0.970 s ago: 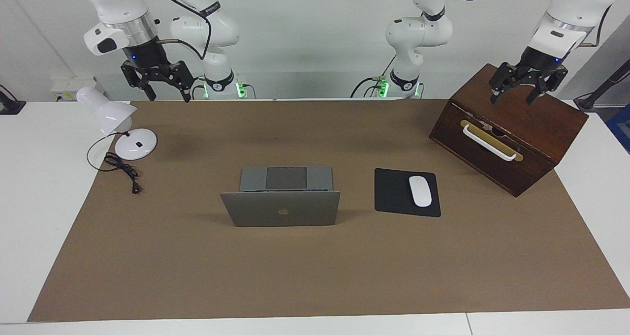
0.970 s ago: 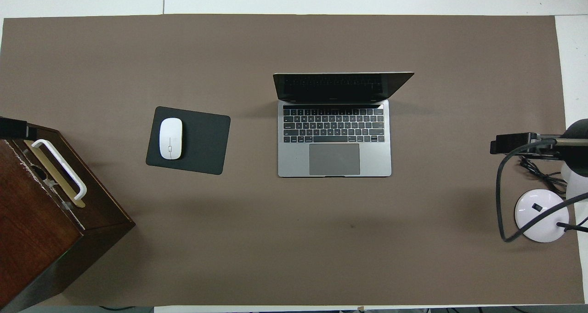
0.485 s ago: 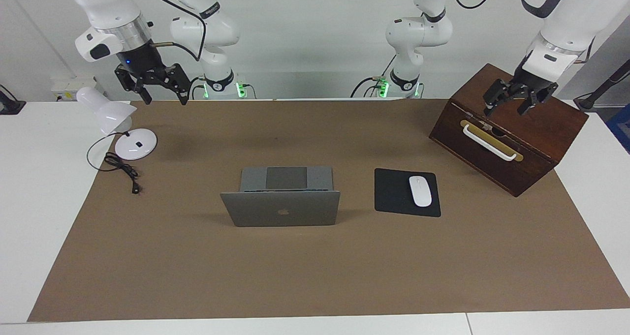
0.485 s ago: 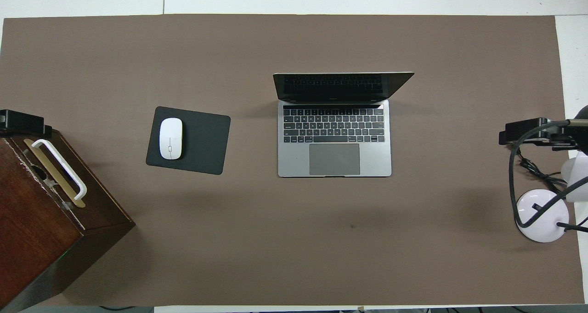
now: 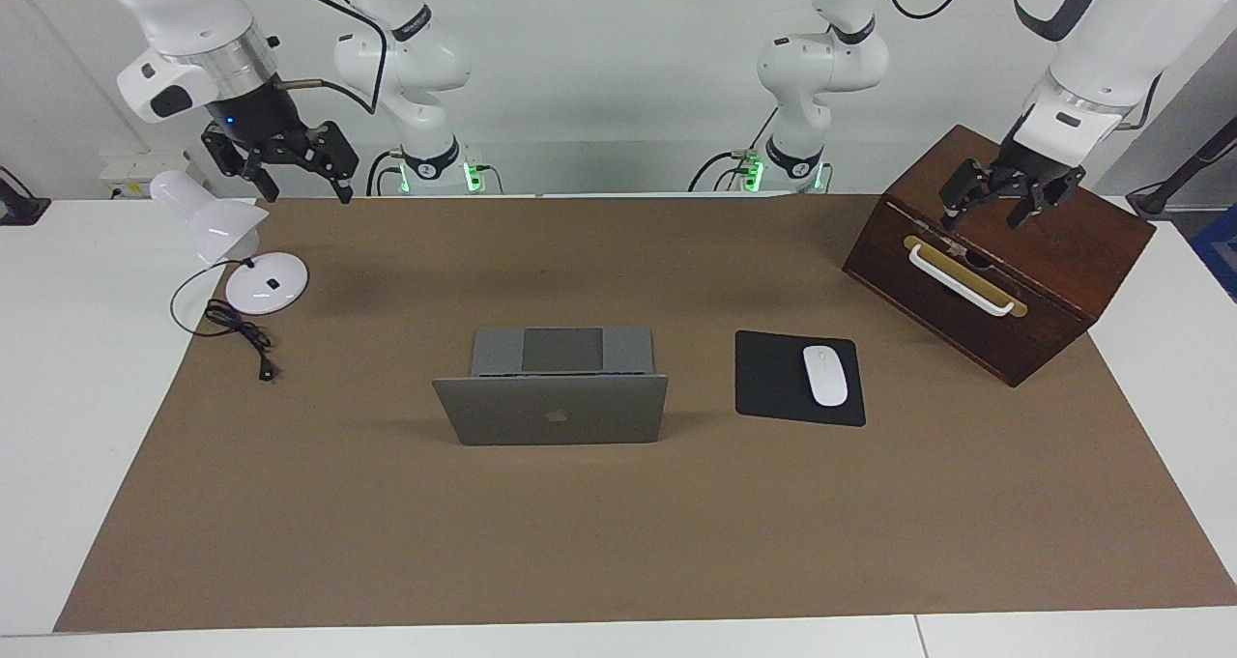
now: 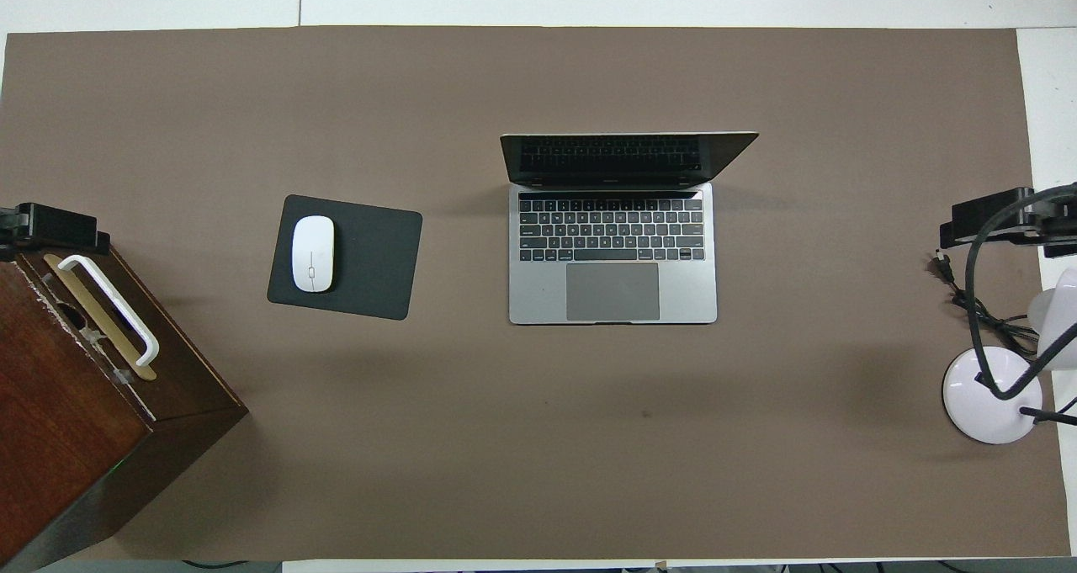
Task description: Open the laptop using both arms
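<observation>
The silver-grey laptop (image 5: 551, 409) stands open in the middle of the brown mat, its lid upright with the apple logo facing away from the robots. The overhead view shows its keyboard and trackpad (image 6: 612, 253). My right gripper (image 5: 307, 196) is open and empty, raised over the mat's edge beside the lamp, well away from the laptop. It also shows in the overhead view (image 6: 997, 220). My left gripper (image 5: 981, 223) is open and empty over the wooden box, above its handle. It also shows in the overhead view (image 6: 50, 224).
A dark wooden box (image 5: 1053, 281) with a white handle (image 5: 962, 281) stands at the left arm's end. A white mouse (image 5: 825, 375) lies on a black mouse pad (image 5: 773, 387) beside the laptop. A white desk lamp (image 5: 266, 281) with its cable is at the right arm's end.
The right gripper has risen and moved outward toward the lamp's end. The left gripper has shifted a little over the box toward its handle. The laptop has not moved.
</observation>
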Action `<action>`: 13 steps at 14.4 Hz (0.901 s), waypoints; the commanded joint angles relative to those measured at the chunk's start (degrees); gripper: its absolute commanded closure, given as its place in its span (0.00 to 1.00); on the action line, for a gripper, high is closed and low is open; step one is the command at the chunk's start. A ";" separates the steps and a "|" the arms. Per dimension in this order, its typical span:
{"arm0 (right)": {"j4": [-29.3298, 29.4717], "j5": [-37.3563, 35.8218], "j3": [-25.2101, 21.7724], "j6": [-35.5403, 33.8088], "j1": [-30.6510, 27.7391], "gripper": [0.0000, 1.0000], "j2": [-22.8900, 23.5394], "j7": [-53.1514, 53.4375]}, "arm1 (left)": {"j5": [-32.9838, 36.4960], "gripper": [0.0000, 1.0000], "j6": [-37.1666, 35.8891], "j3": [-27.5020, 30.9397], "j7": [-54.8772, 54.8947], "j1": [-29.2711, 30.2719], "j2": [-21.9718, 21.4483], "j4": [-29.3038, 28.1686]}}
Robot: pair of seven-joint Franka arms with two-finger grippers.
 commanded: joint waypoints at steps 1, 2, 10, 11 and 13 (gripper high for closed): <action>1.60 -1.63 -0.38 -0.99 0.18 0.00 1.17 -1.92 | 0.32 0.00 -2.40 0.29 -0.83 -0.37 -0.42 0.55; 1.43 -1.72 -0.38 -0.90 0.09 0.00 1.17 -2.27 | 0.05 0.00 -2.67 0.29 -0.83 -0.19 -0.51 0.72; -0.59 -1.28 -0.82 -1.60 0.00 0.00 0.82 -2.36 | 0.49 0.00 -4.78 0.29 -0.83 -0.10 -0.33 2.22; -2.16 -1.28 -0.82 -1.87 0.00 0.00 0.47 -2.27 | 0.49 0.00 -4.87 0.38 -0.83 -0.19 -0.33 2.22; -3.93 -1.02 -0.82 -0.99 0.00 0.00 0.20 -1.92 | 0.49 0.00 -5.05 0.38 -1.10 -0.45 -0.33 2.13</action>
